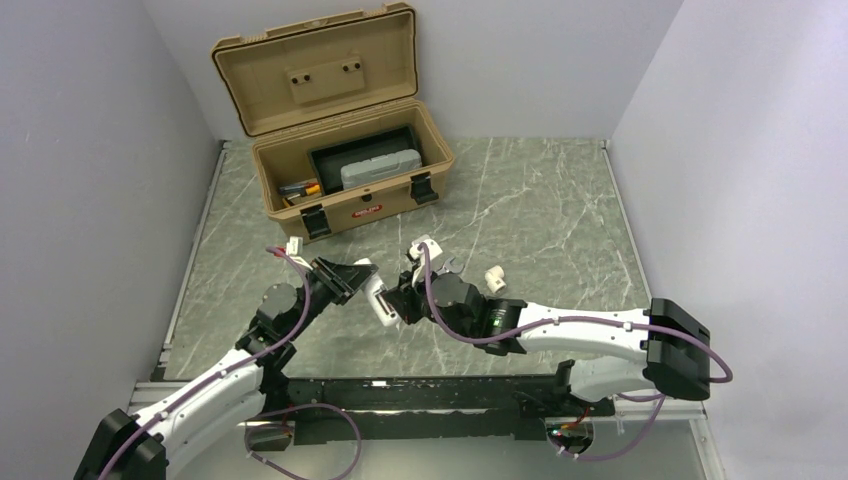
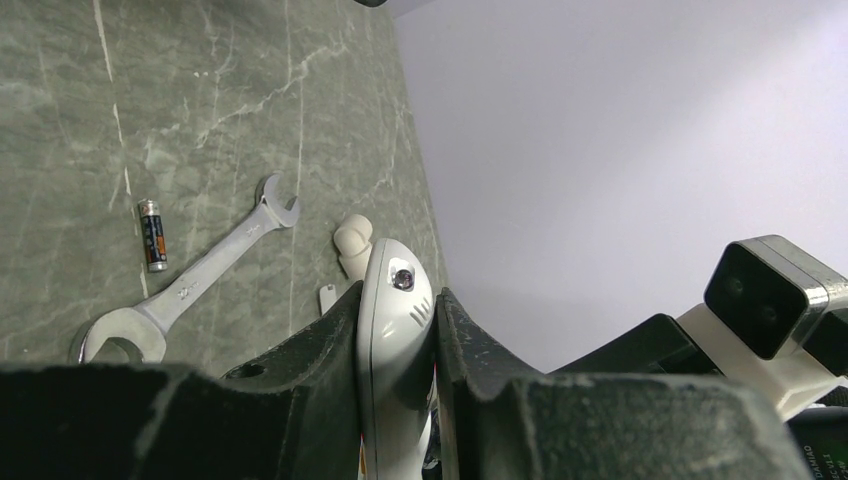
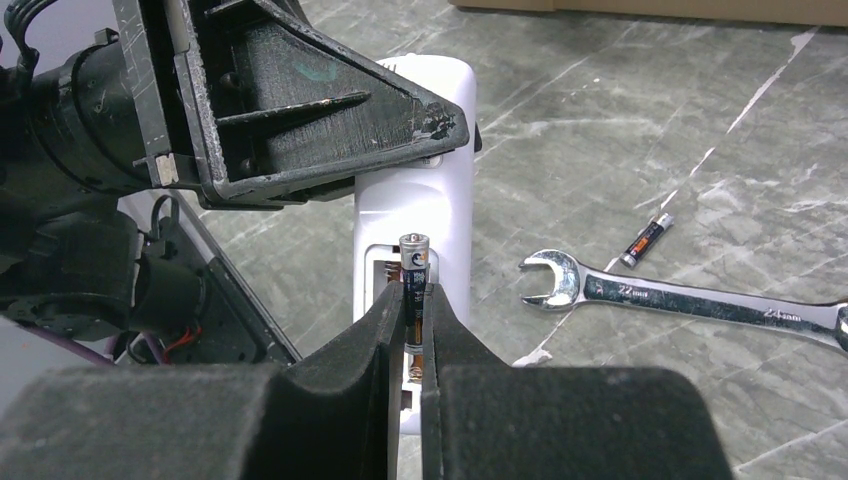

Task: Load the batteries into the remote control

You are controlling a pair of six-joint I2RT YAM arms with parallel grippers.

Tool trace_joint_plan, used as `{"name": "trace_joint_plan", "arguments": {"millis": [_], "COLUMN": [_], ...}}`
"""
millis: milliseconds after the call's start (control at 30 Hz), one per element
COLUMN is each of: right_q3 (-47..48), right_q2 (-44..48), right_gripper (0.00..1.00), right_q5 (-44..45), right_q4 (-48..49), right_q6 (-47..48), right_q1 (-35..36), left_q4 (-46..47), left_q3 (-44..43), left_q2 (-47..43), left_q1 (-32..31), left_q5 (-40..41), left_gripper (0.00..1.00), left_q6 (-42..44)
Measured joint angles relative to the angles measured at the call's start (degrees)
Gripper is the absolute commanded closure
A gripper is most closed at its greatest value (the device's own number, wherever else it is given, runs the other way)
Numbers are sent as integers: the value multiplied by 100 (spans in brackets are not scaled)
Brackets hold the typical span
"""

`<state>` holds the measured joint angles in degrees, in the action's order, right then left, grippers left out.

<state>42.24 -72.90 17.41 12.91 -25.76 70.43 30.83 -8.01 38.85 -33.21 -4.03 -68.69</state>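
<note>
the green marbled table (image 1: 560, 200) fills the floor of this white-walled booth. at its far left a tan toolbox (image 1: 350, 210) stands with the lid thrown back, a black tray and a grey case inside.

the left arm (image 1: 215, 385) rises from its base at the near edge and bends inward toward the middle of the table. the right arm (image 1: 590, 335) lies low and stretches leftward from its base, so the two wrists meet nose to nose just in front of the toolbox.

the left gripper (image 2: 397, 310) is pressed tight on the remote control (image 3: 428, 190), one dark finger on each broad face, with a rounded white end poking out past the fingertips. the remote sits between the two wrists, its open recess turned toward the right arm. i cannot tell whether its lower end touches the table.

the right gripper (image 3: 415, 300) is pinching a battery (image 3: 415, 262), which runs lengthwise right at the recess with its metal tip showing above the pads. whether it is seated yet i cannot say.

on the table by the right arm a silver wrench (image 3: 690, 300) lies flat. a second battery (image 3: 648, 240) lies near its open head, not touching. a small white curved piece (image 1: 494, 277) rests on the marble beside the right wrist.
</note>
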Motion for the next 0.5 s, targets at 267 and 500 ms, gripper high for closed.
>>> {"name": "trace_joint_plan", "arguments": {"millis": [267, 500], "right_q3": [-42, -44], "right_q2": [92, 92], "right_gripper": [92, 88], "right_q5": [-7, -11], "right_q4": [0, -2], "right_q6": [-24, -37], "right_q1": [7, 7], "left_q4": [107, 107], "left_q3": [4, 4], "left_q2": [-2, 0], "left_q1": [-2, -4], "left_q5": [-81, -87], "left_gripper": [100, 100], "left_q6": [0, -11]}}
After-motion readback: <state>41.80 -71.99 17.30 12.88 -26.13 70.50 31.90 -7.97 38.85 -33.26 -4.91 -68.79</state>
